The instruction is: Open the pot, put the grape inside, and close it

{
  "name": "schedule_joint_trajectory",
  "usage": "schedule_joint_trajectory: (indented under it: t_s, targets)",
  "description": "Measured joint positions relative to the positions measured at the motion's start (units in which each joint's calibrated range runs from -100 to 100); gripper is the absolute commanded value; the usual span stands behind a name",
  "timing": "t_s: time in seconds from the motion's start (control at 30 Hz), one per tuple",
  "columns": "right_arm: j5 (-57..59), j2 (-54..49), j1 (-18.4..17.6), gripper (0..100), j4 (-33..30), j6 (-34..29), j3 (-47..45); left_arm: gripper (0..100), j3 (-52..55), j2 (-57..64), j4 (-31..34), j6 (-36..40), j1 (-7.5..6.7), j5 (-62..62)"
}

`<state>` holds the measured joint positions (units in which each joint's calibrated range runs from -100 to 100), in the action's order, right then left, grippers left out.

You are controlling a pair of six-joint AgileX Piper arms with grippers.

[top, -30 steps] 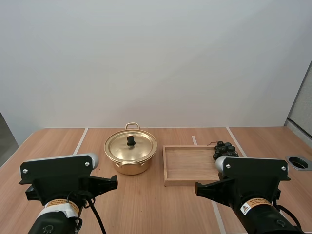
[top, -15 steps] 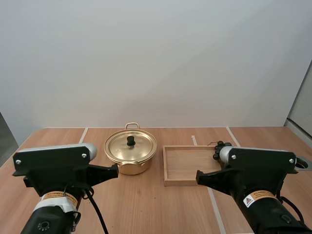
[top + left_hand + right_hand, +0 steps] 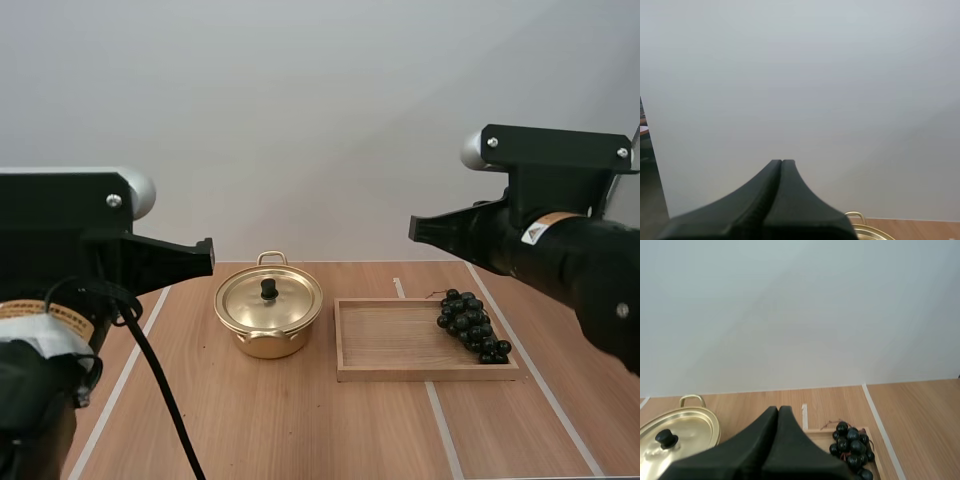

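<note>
A pale wooden table [image 3: 300, 430] stands before a white wall [image 3: 320, 120]. The left gripper [image 3: 781, 162], fingers pressed together on nothing, hangs above the table; the round golden lidded pot [image 3: 268, 318] sits below, ahead to its right. The right gripper [image 3: 778, 409] is likewise closed and empty; the dark grape bunch [image 3: 472, 327] lies in the shallow wooden tray [image 3: 345, 340] below, ahead to its right

Open table [image 3: 300, 430] lies before the pot [image 3: 270, 344] and wooden tray [image 3: 385, 335]; a narrow gap parts them.
</note>
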<state>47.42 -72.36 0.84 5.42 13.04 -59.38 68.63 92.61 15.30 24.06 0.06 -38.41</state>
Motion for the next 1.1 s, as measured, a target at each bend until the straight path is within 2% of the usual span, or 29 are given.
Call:
schedule_joint_trajectory:
  t_s: [0.23,0.37,0.6,0.8,0.93,1.1]
  targets:
    - [3.5,9.4,0.0,0,-0.8,0.0,7.4,0,-9.6,-11.8,-2.3,-1.2,0.00,-11.9]
    - [3.1,11.3,0.0,0,-1.3,0.0,9.1,0,-14.6,-19.6,-5.7,-1.8,0.00,-17.1]
    - [-0.5,12.1,0.0,0,-1.6,0.0,12.2,0,-24.2,-36.3,-10.5,-7.1,0.00,-26.1]
    - [-2.2,15.0,0.0,0,-1.7,0.0,13.0,0,-28.4,-46.8,-16.7,-8.0,0.00,-22.0]
    - [-3.3,16.4,0.0,0,-2.7,0.0,13.0,0,-28.8,-50.3,-17.0,-8.7,0.00,-13.3]
    - [-4.3,16.4,0.0,0,-7.7,0.0,13.1,0,-28.8,-51.0,-17.0,-13.4,0.00,-7.9]
